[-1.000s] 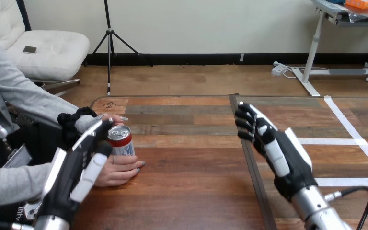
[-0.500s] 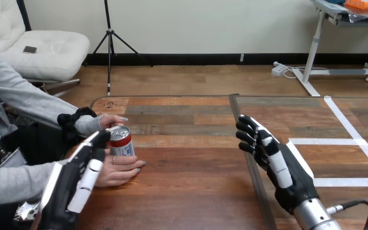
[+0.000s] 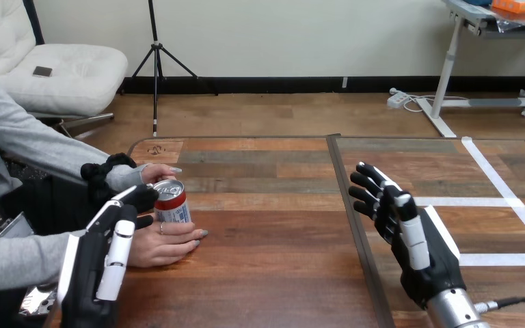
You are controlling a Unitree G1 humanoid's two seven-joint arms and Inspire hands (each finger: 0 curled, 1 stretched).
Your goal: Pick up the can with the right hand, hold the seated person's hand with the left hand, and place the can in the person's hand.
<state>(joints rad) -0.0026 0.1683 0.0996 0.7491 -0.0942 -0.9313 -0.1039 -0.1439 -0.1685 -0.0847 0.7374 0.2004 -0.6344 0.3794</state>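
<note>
A red, white and blue can [image 3: 173, 202] stands upright on the wooden table [image 3: 273, 232] at the left. The person's two hands are on it: the farther hand [image 3: 154, 173] behind its top, the nearer hand [image 3: 169, 243] wrapped round its base. My left hand [image 3: 104, 260] is low at the left with its fingers nearly straight. Its fingertips [image 3: 141, 199] reach just left of the can, over the person's nearer wrist. Whether they touch, I cannot tell. My right hand [image 3: 413, 239] hovers open at the right, palm turned left, far from the can.
A dark seam [image 3: 353, 225] runs front to back through the table just left of my right hand. White tape lines [image 3: 499, 201] mark the right part. The person's grey sleeves [image 3: 14, 256] come in from the left edge.
Both arms have moved only a little. My left hand has turned slightly beside the can, and my right hand has slid right and down. The can stays in the person's hands.
</note>
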